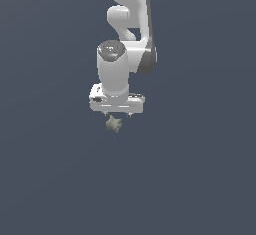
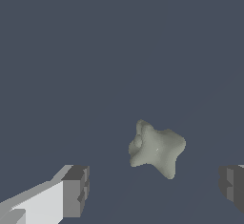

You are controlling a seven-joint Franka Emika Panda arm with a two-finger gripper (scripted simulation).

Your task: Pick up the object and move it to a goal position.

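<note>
Here, the white gripper (image 2: 153, 189) hangs over the little star-shaped object (image 2: 156, 147) w/ fingers (image 2: 75, 191) spread wide, not touching it.

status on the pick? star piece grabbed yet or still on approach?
Done: the gripper is lined up over the grey-green star piece. In hand: the approach, with the jaws open; the wrist view shows the fingers wide on either side of the piece, not touching it. Left: close on it, lift, carry to the goal, which is not visible.
</note>
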